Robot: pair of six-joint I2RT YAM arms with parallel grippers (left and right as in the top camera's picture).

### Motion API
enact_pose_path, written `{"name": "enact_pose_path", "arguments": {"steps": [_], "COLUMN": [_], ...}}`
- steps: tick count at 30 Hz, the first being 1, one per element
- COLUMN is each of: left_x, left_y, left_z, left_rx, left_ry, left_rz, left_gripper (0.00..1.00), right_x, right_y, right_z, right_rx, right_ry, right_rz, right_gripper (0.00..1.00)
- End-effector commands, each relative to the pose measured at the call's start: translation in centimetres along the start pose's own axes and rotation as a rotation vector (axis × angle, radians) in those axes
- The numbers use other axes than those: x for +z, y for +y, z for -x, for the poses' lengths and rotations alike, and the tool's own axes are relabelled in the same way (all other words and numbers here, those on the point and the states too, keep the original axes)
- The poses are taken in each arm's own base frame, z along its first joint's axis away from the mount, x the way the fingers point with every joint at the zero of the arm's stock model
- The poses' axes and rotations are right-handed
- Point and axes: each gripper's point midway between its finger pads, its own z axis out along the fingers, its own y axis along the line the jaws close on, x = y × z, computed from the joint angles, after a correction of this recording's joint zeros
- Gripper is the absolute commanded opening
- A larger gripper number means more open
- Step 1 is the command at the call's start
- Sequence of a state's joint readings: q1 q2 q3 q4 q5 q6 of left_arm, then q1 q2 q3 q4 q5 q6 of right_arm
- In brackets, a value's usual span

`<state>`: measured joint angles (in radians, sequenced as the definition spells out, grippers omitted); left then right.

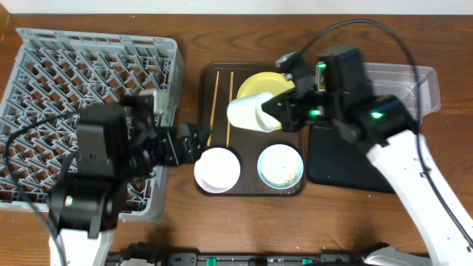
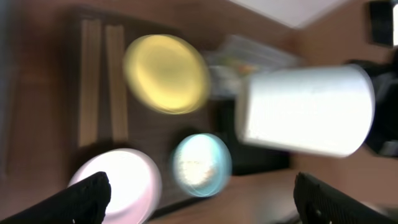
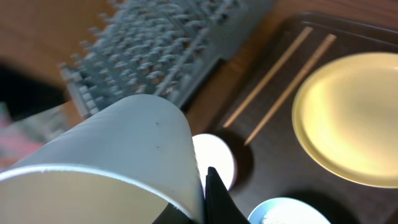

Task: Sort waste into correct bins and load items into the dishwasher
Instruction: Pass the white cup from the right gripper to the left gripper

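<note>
The upper-left rack (image 1: 89, 66) was grey latticework; mid-frame were a pale yellow plate (image 1: 260, 83), white cup (image 1: 247, 113), white bowl (image 1: 216, 168), light blue bowl (image 1: 281, 165) and dark brown tray (image 1: 249, 151).

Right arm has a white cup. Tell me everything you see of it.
The white cup is plain, smooth and tapered, probably hard plastic. It hangs on its side above the dark brown tray, next to the yellow plate. The right gripper clamps its rim end, so the mouth faces the gripper.

Robot test table (image 1: 340, 222) (dish rack (image 1: 81, 74) alongside)
</note>
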<state>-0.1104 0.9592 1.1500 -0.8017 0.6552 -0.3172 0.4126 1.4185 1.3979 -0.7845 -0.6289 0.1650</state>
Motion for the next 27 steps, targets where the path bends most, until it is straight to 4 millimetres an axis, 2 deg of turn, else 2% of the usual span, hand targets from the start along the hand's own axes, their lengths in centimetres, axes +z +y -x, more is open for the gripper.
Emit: {"name": "enact_pose_path", "arguments": {"steps": [1,2,5,10,17,22,25,27], "left_x": [-0.8,-1.3,-2.6,-3.7,-3.9,-4.4,-4.5,-4.6], "left_y": [-5.5,-6.7,-8.9,-10.0,-10.3,-11.6,-11.7,-11.7], "left_z": [-0.3,0.0,0.2,-0.2,-0.4,-1.5,-1.6,-1.6], "left_rx": [0.003,0.010,0.056,0.068,0.072,0.110,0.113,0.115], "left_ry": [0.112,0.136,0.181,0.224,0.231,0.256,0.256,0.256], "left_rz": [-0.386,-0.506,-0.707,-0.818,-0.827,-0.856,-0.858,-0.858], "left_gripper": [0.94,0.94,0.94,0.94,0.94,0.94,0.90,0.84], "right_x": [-1.8,-2.4,-3.1,-4.9,-4.5,-2.7,-2.1,-1.6], "right_y": [3.0,3.7,5.9,9.2,10.4,10.8,11.7,11.3], "right_z": [-0.1,0.0,0.0,0.5,1.1,1.4,1.3,1.6], "right_rx": [-0.113,-0.129,-0.197,-0.335,-0.427,-0.479,-0.508,-0.492], "right_ry": [-0.008,-0.015,-0.029,-0.086,-0.123,-0.131,-0.132,-0.134], "right_rz": [0.209,0.271,0.410,0.617,0.627,0.547,0.551,0.510], "right_gripper": [0.01,0.01,0.01,0.01,0.01,0.01,0.01,0.01]}}
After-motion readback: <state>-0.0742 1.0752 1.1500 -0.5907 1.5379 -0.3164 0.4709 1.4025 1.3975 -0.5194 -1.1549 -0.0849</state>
